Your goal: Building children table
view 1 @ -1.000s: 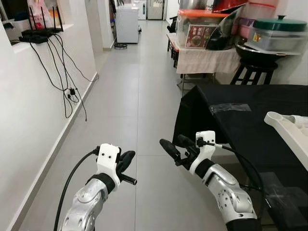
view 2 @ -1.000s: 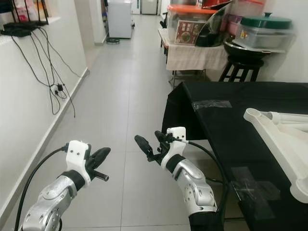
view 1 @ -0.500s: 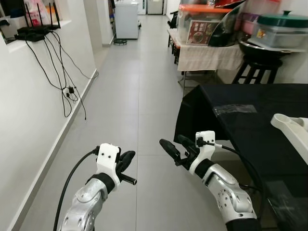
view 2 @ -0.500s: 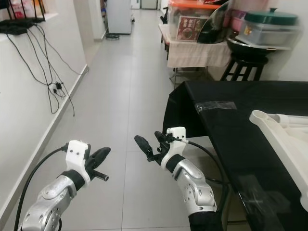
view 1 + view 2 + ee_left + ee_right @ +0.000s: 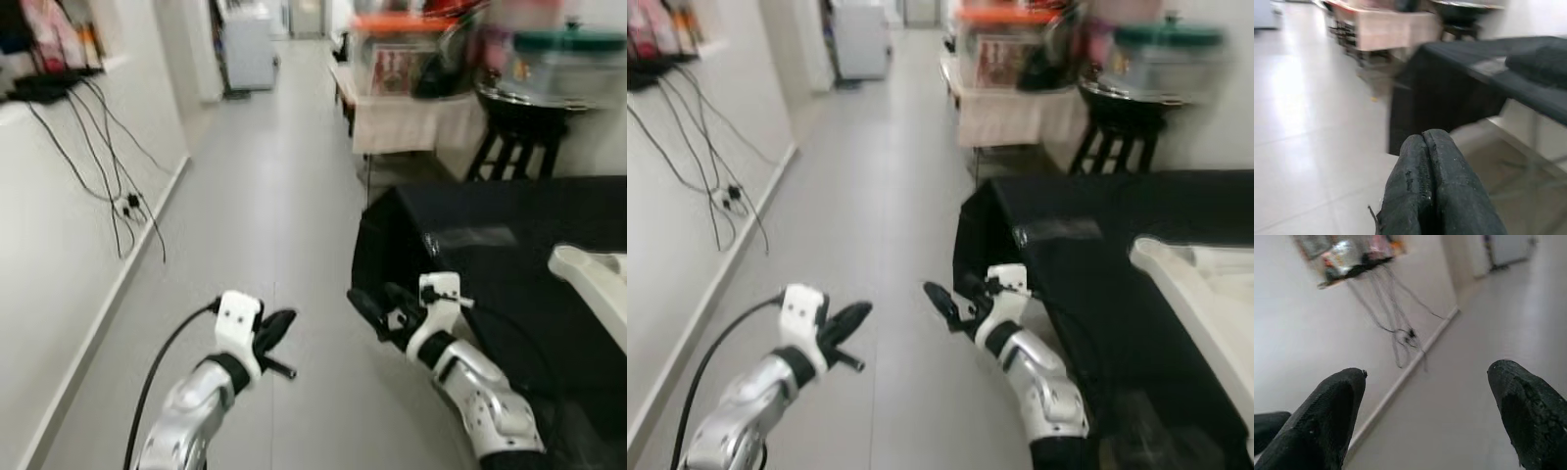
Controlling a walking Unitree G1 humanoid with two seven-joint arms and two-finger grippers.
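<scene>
Over bare grey floor, both grippers held out front, nothing in either. Left gripper has its fingers pressed flat together, tips pointing toward the black-draped table. Right gripper spread wide, fingertips far apart with open air between, aimed across the corridor at the white wall.

Just right of the right gripper: the near corner of the table, cloth hanging partway down, edge close beside the right forearm. On the tabletop further right, the white children table part, rounded end away from the robot, lying flat, well apart from both grippers. A clear taped patch sits on the cloth between table corner and white part.

Left of the left gripper: open floor up to the skirting, black cables dangling down the wall.

Ahead: long clear corridor strip; on its right a cloth-covered side table with boxes, then a black stool. Frames motion-blurred.
</scene>
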